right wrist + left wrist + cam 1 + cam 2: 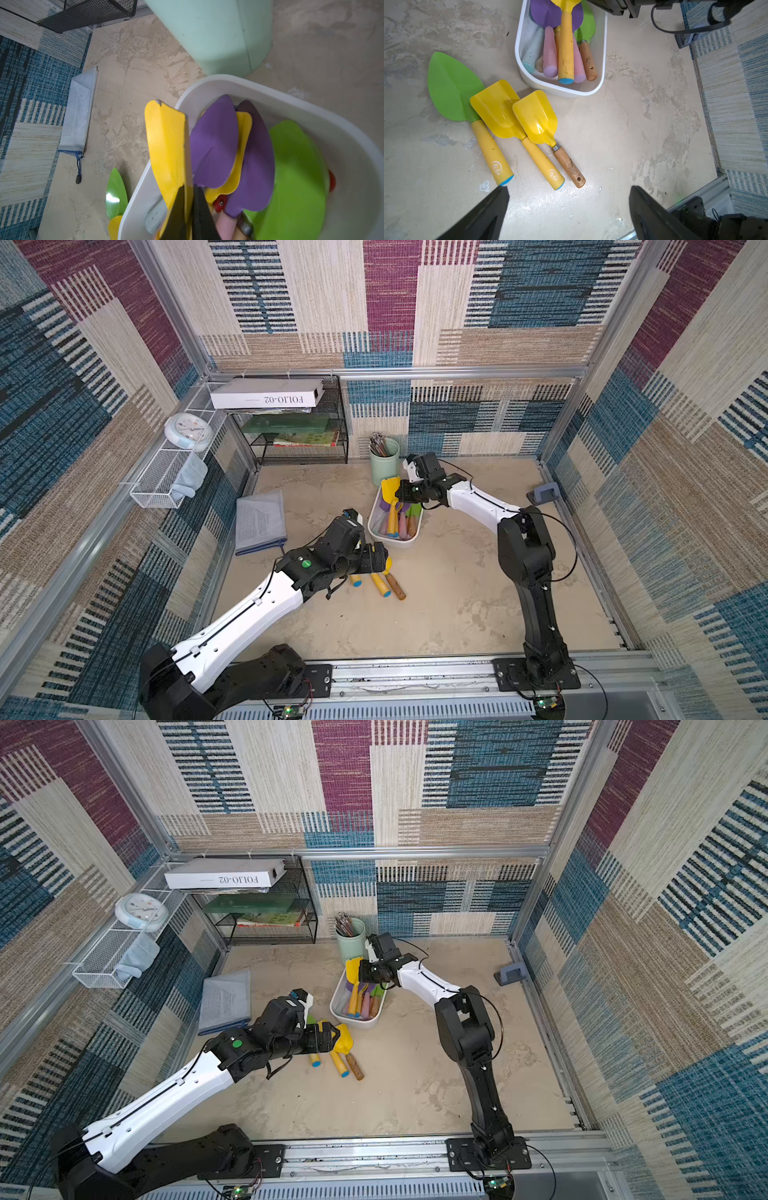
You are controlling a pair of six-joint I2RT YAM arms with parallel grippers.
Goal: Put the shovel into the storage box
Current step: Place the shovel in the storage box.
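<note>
Left gripper [569, 188] first, right under the lens: jaws spread wide, empty, hovering by the handle ends of three loose shovels [500, 116] just beside the storage box [562, 91]. Handles point back at that gripper, blades toward the box, roughly along its length, so your left arm is nearer. Your right gripper [189, 188] is pinched tight on a yellow shovel [166, 141], handle down in the box, blade poking over its far rim. Handle logos are unreadable. Beyond the box, a white carton [266, 394] reads "FOLIO-02".
</note>
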